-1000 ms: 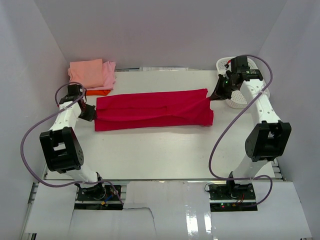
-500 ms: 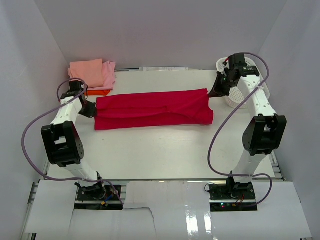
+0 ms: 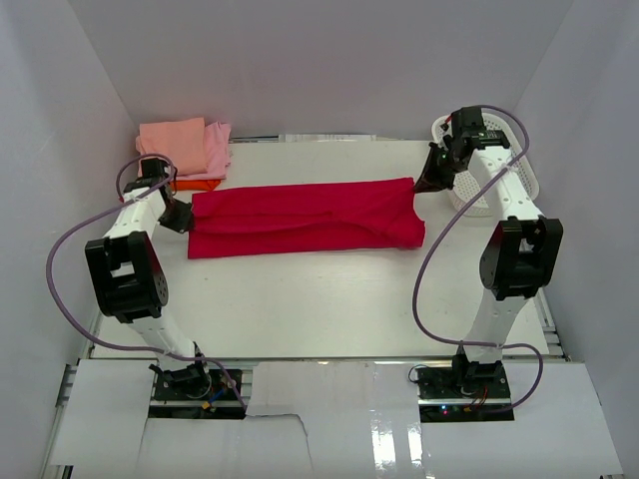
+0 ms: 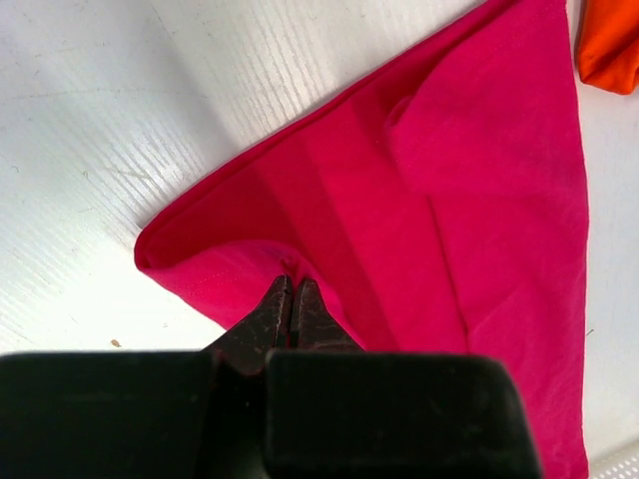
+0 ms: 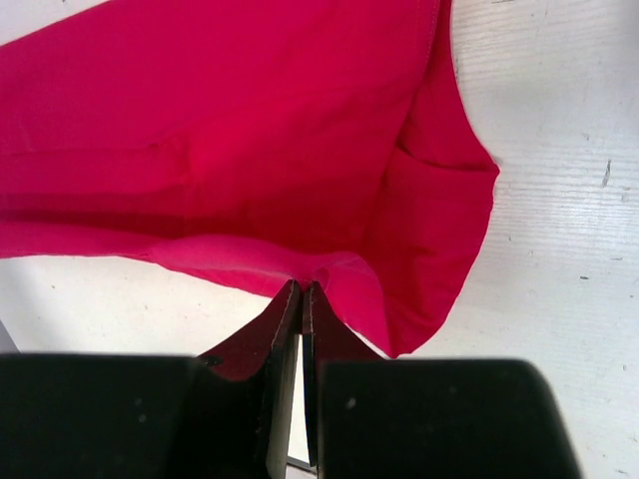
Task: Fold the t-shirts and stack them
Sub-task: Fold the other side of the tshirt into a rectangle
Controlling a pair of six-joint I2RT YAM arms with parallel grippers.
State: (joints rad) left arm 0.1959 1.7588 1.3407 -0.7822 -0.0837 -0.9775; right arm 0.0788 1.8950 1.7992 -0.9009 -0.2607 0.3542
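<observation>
t-shirts (image 3: pixel 300 218): 4 | basket (image 3: pixel 526 178): 1 | robot arms (image 3: pixel 130 228): 2

Top camera looks down from high behind the bases (image 3: pixel 190 379), whole table (image 3: pixel 300 299) in frame, far off. Left wrist camera hangs close over one end of the red shirt (image 4: pixel 449 200), left gripper (image 4: pixel 292 299) at bottom centre. Right wrist camera, equally close, faces the other end, right gripper (image 5: pixel 302 299) low centre. All three share that shirt.

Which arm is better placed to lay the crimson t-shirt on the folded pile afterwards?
Probably the left arm: its jaws are shut on the crimson t-shirt end nearest the folded pile. The right arm grips the opposite end, near the white basket.
</observation>
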